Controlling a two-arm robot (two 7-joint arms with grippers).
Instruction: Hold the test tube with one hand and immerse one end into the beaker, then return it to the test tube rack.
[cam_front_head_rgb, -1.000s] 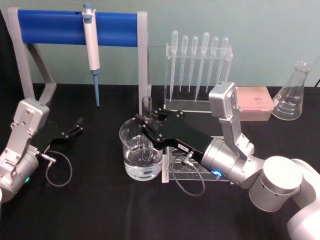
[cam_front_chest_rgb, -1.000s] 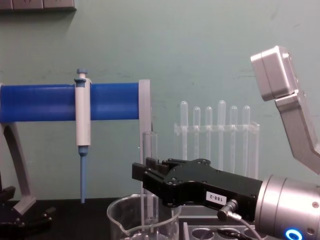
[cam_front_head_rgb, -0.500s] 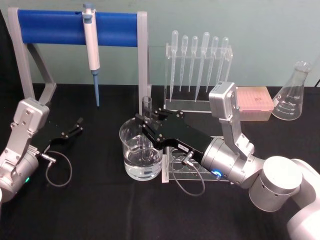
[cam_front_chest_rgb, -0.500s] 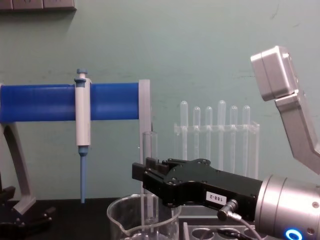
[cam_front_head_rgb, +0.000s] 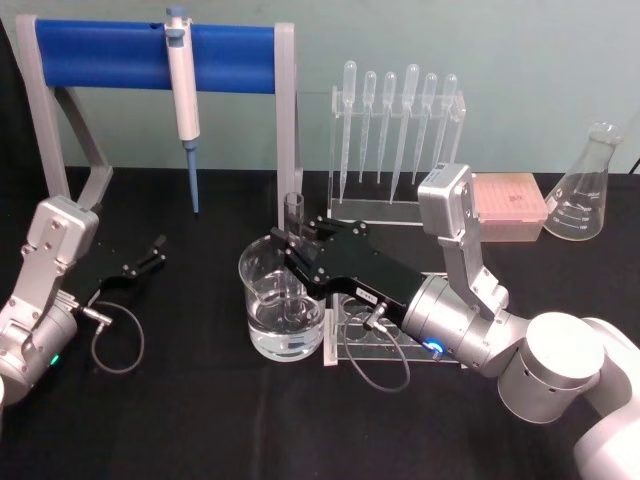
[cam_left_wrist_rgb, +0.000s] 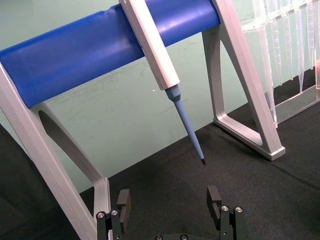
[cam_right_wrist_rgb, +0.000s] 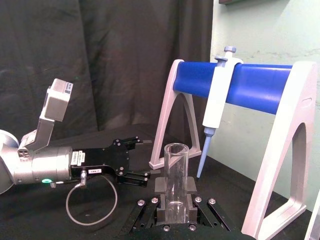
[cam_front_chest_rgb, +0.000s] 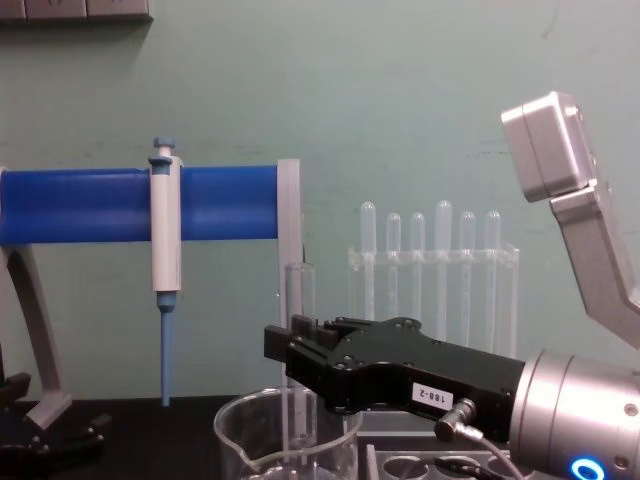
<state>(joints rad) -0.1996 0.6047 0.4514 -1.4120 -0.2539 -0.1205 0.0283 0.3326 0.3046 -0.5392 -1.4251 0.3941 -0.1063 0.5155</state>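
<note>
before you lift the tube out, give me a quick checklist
1. Right gripper shut on the test tube: ok.
2. Tube upright: ok.
3. Tube's lower end inside the beaker: ok.
4. Tip under the water: cannot tell.
5. Rack beside the beaker, visible holes free: ok.
6. Left gripper open, parked far left, out of the way: ok.

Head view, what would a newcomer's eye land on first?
The right gripper at centre, clamping the test tube upright with its lower end inside the beaker. Next, the blue-and-white pipettor hanging from the blue bar at back left. The left gripper rests open at far left.
</note>
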